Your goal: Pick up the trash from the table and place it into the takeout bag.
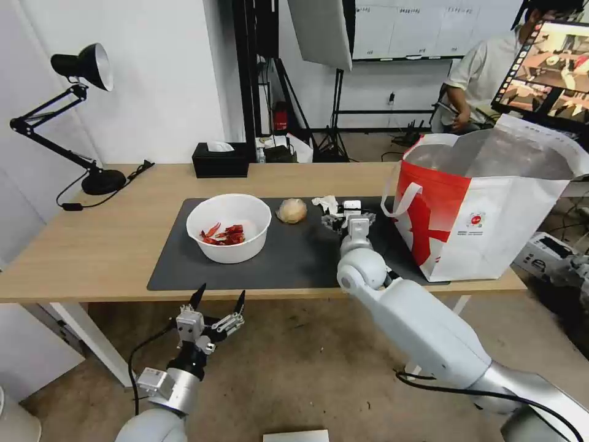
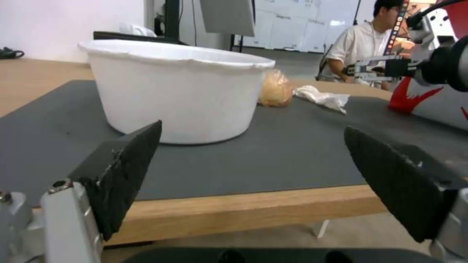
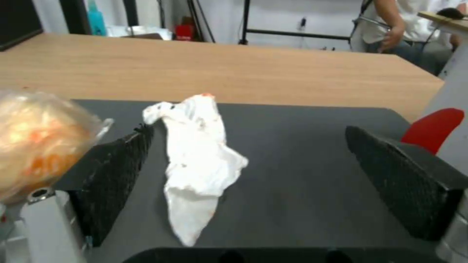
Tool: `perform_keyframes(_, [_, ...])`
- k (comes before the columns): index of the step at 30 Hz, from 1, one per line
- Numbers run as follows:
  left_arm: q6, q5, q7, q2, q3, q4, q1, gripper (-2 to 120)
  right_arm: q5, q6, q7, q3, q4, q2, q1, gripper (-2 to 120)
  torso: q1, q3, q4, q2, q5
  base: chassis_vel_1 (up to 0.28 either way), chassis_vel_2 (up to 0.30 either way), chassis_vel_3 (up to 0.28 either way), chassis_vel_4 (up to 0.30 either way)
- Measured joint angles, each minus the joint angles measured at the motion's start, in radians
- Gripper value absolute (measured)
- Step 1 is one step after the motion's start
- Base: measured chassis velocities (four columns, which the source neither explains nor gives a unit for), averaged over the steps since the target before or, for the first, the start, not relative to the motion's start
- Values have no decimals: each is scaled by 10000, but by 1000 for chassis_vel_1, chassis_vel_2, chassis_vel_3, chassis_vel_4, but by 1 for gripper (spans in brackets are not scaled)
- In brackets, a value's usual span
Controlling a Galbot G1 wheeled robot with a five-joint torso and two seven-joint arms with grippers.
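Observation:
On the dark mat [image 1: 294,258] of the table [image 1: 92,245] stand a white bowl [image 1: 228,227] with red scraps, a tan wrapped ball [image 1: 291,210] and a crumpled white tissue [image 1: 325,202]. The red-and-white takeout bag [image 1: 485,209] stands open at the table's right end. My right gripper [image 1: 346,220] hovers open just before the tissue [image 3: 197,160], the ball [image 3: 39,142] beside one finger. My left gripper [image 1: 218,301] is open just before the table's front edge, facing the bowl [image 2: 180,91].
A black tissue box [image 1: 219,159] sits at the table's back edge and a black desk lamp [image 1: 80,116] at the far left. A person sits behind the bag by a monitor [image 1: 546,67]. A box [image 1: 543,252] lies on the floor at right.

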Motion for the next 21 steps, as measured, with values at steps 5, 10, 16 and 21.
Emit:
perform_keyframes(5, [7, -6, -1, 17, 6, -73, -3, 100, 66, -107, 98, -49, -234, 132, 174, 100, 0, 0, 1, -1, 1, 0, 0, 0, 0])
perform_keyframes(10, [150, -8, -3, 40, 58, -116, -37, 100, 181, -214, 232, -52, -531, 333, 316, 100, 0, 0, 1, 0, 1, 0, 0, 0, 0])
perform_keyframes(16, [204, -22, -22, 58, 61, -122, -19, 100, 342, -291, 56, -84, -1026, 597, 580, 100, -1, 0, 2, 1, 1, 0, 0, 0, 0])
perform_keyframes(21, [209, -24, -34, 27, 81, -123, -7, 100, 444, -425, -465, -127, -1353, 709, 714, 100, -1, 0, 1, 1, 1, 0, 0, 0, 0])
